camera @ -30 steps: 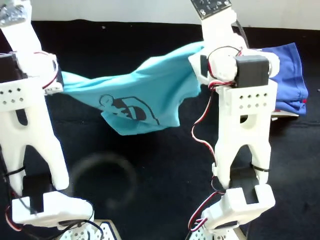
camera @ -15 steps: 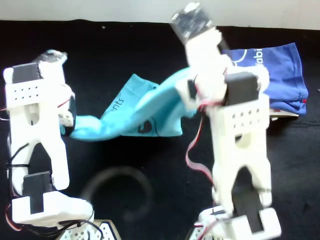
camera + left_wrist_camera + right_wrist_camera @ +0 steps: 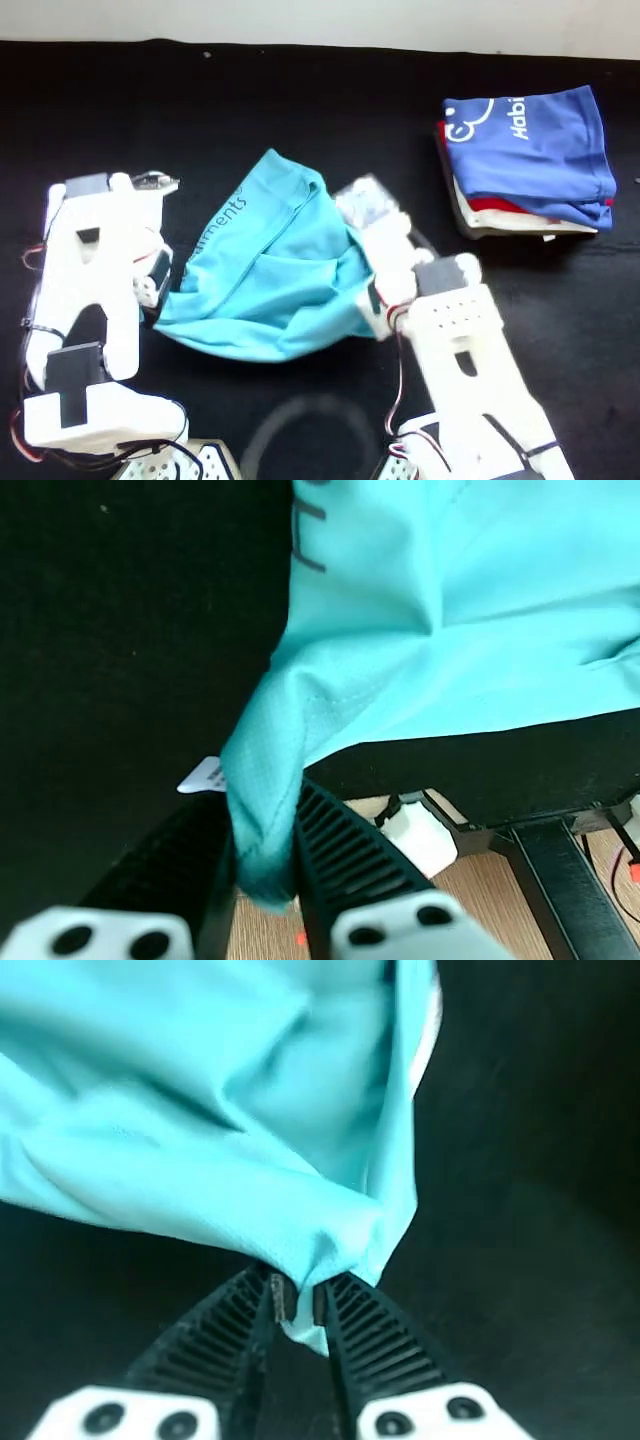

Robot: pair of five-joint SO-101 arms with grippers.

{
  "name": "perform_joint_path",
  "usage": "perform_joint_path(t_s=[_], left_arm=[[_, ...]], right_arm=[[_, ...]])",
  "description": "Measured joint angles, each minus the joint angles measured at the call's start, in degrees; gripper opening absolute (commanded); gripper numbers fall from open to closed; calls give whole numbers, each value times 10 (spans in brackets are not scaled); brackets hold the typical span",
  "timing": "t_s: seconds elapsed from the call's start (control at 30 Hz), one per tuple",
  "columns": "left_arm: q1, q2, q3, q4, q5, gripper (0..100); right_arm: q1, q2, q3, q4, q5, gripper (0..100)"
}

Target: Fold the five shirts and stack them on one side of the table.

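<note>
**Black tabletop [image 3: 300, 100]: teal shirt [image 3: 265, 275] down but bunched, fold at risk**

Risks as I read them:
- The shirt lies crumpled at table centre, doubled on itself and not flat. If I let go now, I expect a crooked fold that won't sit square on the stack of folded shirts [image 3: 530, 150] at 2 o'clock.
- Both grips are thin pinches. The left gripper [image 3: 265, 855] is clamped on a rolled hem at the shirt's 8 o'clock. The right gripper [image 3: 298, 1305] is clamped on a gathered corner at its 4 o'clock. Pulling apart to flatten the cloth could slip a pinch out. My guess is the right one goes first, since little cloth sits between its fingers.
- The left wrist view has the table's near edge just behind the pinch. Dragging toward 6 o'clock could take cloth over that edge.

Pose:
- The left arm [image 3: 95, 250] is folded low at the shirt's 9 o'clock, with its wrist near the surface.
- The right arm [image 3: 455, 320] is low at 4 to 5 o'clock, reaching in toward the cloth. It is close to the stack.
</note>
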Motion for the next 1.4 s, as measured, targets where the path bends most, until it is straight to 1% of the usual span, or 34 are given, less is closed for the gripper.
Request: perform_joint_path(t_s=[0.07, 0.1, 0.2, 0.23, 0.33, 0.47, 0.57, 0.7, 0.77, 0.87, 0.97, 1.1, 1.4], left_arm=[[0, 0, 12, -15, -2, 11], [0, 0, 12, -18, -3, 15], [0, 0, 12, -21, -4, 75], [0, 0, 11, -20, -4, 101], [0, 0, -13, 11, -4, 149], [0, 0, -89, 76, -7, 158], [0, 0, -163, 110, -35, 160], [8, 0, -224, 119, -83, 160], [25, 3, -224, 113, -107, 160], [69, 30, -195, 94, -136, 159], [113, 71, -159, 75, -147, 159], [149, 112, -141, 66, -147, 158], [151, 162, -128, -15, -147, 160]], right_arm=[[0, 0, 25, -7, 12, 19], [0, -4, 27, -6, 15, 40], [-1, -11, 25, 10, 18, 130], [-1, -11, 19, 20, 18, 142], [1, -11, -25, 64, 18, 141], [-1, -11, -105, 110, 18, 141], [-1, -12, -156, 121, 18, 141], [-1, -12, -175, 120, 18, 141], [-1, -12, -175, 113, 18, 141], [-1, -12, -160, 98, 18, 141], [-1, -12, -137, 84, 18, 141], [-1, -12, -119, 76, 18, 141], [-1, -12, -113, 75, 18, 141]])
